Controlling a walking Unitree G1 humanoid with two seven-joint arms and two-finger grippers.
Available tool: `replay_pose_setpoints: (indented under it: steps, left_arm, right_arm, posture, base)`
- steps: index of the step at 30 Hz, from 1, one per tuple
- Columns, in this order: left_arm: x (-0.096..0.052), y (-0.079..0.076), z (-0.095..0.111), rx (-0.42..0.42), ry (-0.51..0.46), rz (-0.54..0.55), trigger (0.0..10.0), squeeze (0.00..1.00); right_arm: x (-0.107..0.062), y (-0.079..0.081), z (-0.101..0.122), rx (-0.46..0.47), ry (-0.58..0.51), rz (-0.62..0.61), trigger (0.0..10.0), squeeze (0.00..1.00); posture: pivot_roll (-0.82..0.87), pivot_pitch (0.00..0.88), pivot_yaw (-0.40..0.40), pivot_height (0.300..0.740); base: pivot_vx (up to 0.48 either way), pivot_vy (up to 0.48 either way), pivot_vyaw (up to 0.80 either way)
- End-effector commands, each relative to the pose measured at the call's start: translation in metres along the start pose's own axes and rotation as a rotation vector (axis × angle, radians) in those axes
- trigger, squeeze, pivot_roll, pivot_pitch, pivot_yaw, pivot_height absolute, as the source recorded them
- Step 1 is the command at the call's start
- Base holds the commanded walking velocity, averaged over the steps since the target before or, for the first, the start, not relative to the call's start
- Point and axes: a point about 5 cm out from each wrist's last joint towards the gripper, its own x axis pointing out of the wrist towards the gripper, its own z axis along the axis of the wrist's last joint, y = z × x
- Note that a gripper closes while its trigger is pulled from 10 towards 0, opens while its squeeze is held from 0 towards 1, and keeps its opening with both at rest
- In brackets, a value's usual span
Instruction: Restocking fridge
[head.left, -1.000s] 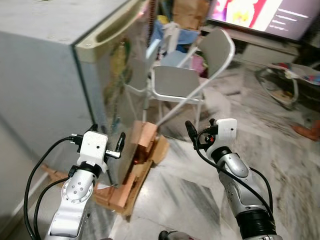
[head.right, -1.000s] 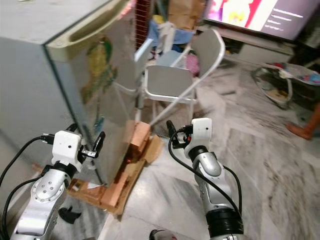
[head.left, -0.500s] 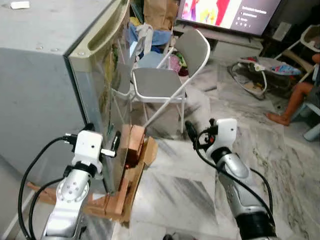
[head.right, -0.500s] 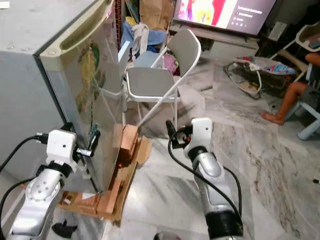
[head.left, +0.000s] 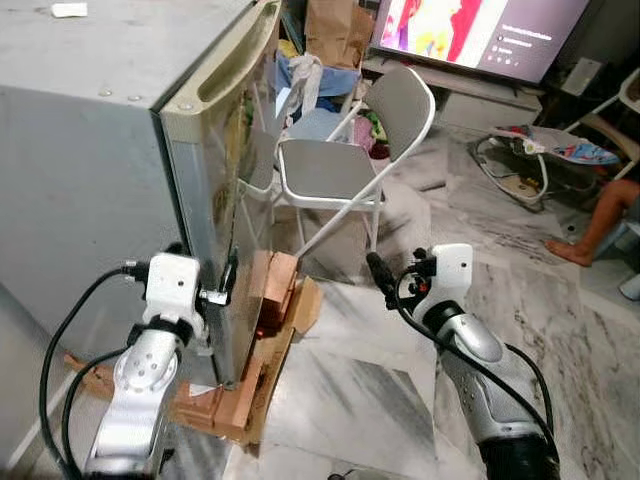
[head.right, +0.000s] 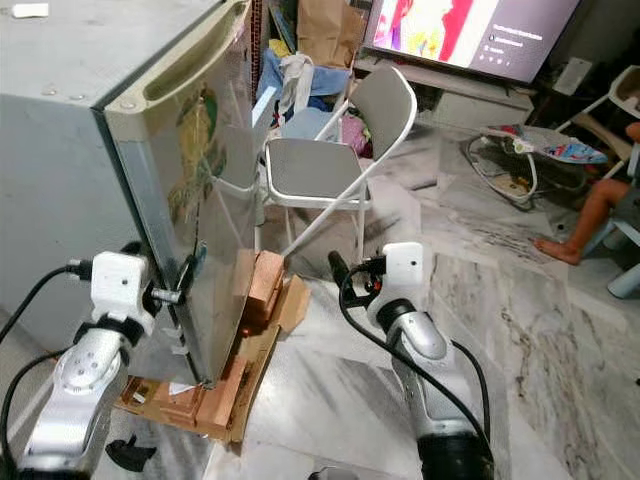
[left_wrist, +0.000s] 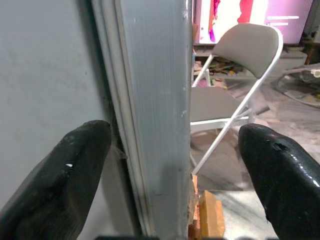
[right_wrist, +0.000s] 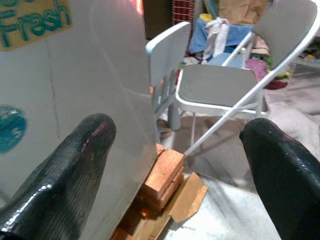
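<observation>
Left wrist view: left tool (left_wrist: 170, 170) spread wide, now straddling the fridge (head.left: 110, 150) door edge, nearer than a second ago. Door shut; opening comes next. Right tool (head.left: 400, 278) open, empty, near chair (head.left: 330, 165).

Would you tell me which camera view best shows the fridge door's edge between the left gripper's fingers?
The left wrist view: the fridge door's edge stands between its open fingers. Both eye views show the left gripper at that edge from above.
</observation>
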Motion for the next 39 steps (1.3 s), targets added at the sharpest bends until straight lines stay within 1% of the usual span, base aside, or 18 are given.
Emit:
replay_pose_setpoints:
  steps: [1,4,6,9,10,13,21,23,24,26,28,30,32,34,35,37,38,39]
  left_arm:
    - [0.012,-0.009,0.006,0.012,-0.019,-0.064,10.0,0.00]
    - [0.017,-0.011,0.008,0.008,-0.020,-0.085,10.0,0.00]
    - [0.023,-0.015,0.011,0.027,-0.031,-0.117,10.0,0.00]
    - [0.029,-0.018,0.014,0.035,-0.041,-0.147,10.0,0.00]
    - [0.031,-0.020,0.015,0.039,-0.044,-0.160,10.0,0.00]
    - [0.035,-0.023,0.016,0.033,-0.047,-0.169,10.0,0.00]
    - [0.050,-0.037,0.021,0.031,-0.069,-0.221,10.0,0.00]
    - [0.056,-0.043,0.026,0.002,-0.080,-0.237,10.0,0.00]
    - [0.060,-0.051,0.031,-0.024,-0.088,-0.268,10.0,0.00]
    - [0.061,-0.071,0.042,-0.015,-0.125,-0.380,10.0,0.00]
    - [0.059,-0.108,0.066,-0.049,-0.188,-0.535,10.0,0.00]
    - [0.054,-0.136,0.088,-0.058,-0.256,-0.646,10.0,0.00]
    - [0.051,-0.156,0.105,-0.049,-0.320,-0.705,10.0,0.00]
    - [0.054,-0.164,0.112,-0.058,-0.343,-0.713,10.0,0.00]
    - [0.054,-0.164,0.112,-0.058,-0.343,-0.713,10.0,0.00]
    - [0.062,-0.157,0.105,-0.037,-0.328,-0.650,10.0,0.00]
    - [0.068,-0.144,0.101,-0.034,-0.316,-0.578,10.0,0.00]
    - [0.068,-0.144,0.101,-0.034,-0.316,-0.578,10.0,0.00]
  right_arm:
    - [-0.006,0.000,0.001,-0.002,0.017,0.009,10.0,0.00]
    - [-0.013,-0.001,-0.004,-0.004,0.050,0.009,10.0,0.00]
    - [-0.031,-0.008,-0.018,-0.068,0.172,-0.040,10.0,0.00]
    - [-0.054,-0.010,-0.030,-0.058,0.279,-0.077,10.0,0.00]
    - [-0.062,-0.009,-0.032,-0.062,0.286,-0.073,10.0,0.00]
    - [-0.075,-0.012,-0.040,-0.057,0.323,-0.098,10.0,0.00]
    - [-0.074,-0.016,-0.043,-0.023,0.343,-0.139,10.0,0.00]
    - [-0.073,-0.017,-0.045,-0.017,0.340,-0.140,10.0,0.00]
    - [-0.072,-0.018,-0.047,-0.015,0.343,-0.141,10.0,0.00]
    - [-0.071,-0.020,-0.050,-0.012,0.350,-0.142,10.0,0.00]
    - [-0.071,-0.023,-0.055,-0.010,0.358,-0.148,10.0,0.00]
    - [-0.072,-0.025,-0.062,-0.015,0.363,-0.152,10.0,0.00]
    - [-0.074,-0.028,-0.071,-0.013,0.372,-0.159,10.0,0.00]
    - [-0.076,-0.033,-0.081,-0.005,0.378,-0.178,10.0,0.00]
    - [-0.076,-0.033,-0.081,-0.005,0.378,-0.178,10.0,0.00]
    - [-0.077,-0.042,-0.097,0.010,0.393,-0.202,10.0,0.00]
    - [-0.079,-0.046,-0.108,0.017,0.409,-0.210,10.0,0.00]
    - [-0.079,-0.046,-0.108,0.017,0.409,-0.210,10.0,0.00]
  posture:
    - [0.10,0.000,-0.094,0.740]
    - [0.10,0.000,-0.092,0.740]
    - [0.09,0.000,-0.093,0.740]
    - [0.08,0.000,-0.089,0.740]
    - [0.08,0.001,-0.087,0.740]
    - [0.06,0.003,-0.080,0.740]
    - [0.06,0.004,-0.070,0.740]
    - [0.06,0.002,-0.075,0.740]
    - [0.06,0.001,-0.077,0.740]
    - [0.07,0.000,-0.080,0.740]
    - [0.07,0.000,-0.081,0.740]
    - [0.07,0.000,-0.081,0.740]
    - [0.06,0.000,-0.078,0.740]
    - [0.05,0.000,-0.073,0.740]
    - [0.05,0.000,-0.073,0.740]
    - [0.04,0.000,-0.063,0.740]
    - [0.04,0.000,-0.061,0.740]
    - [0.04,0.000,-0.061,0.740]
  base:
    - [0.000,0.000,0.00]
    - [0.000,0.000,0.00]
    - [0.000,0.000,0.00]
    - [0.000,0.000,0.00]
    - [0.000,0.000,0.00]
    - [0.000,0.000,0.00]
    - [0.000,0.000,0.00]
    - [0.000,0.000,0.00]
    - [0.000,0.000,0.00]
    - [0.000,0.000,0.00]
    - [0.000,0.000,0.00]
    - [0.000,0.000,0.00]
    - [0.000,0.000,0.00]
    - [0.000,0.000,0.00]
    - [0.000,0.000,0.00]
    - [0.000,0.000,0.00]
    - [0.000,0.000,0.00]
    - [0.000,0.000,0.00]
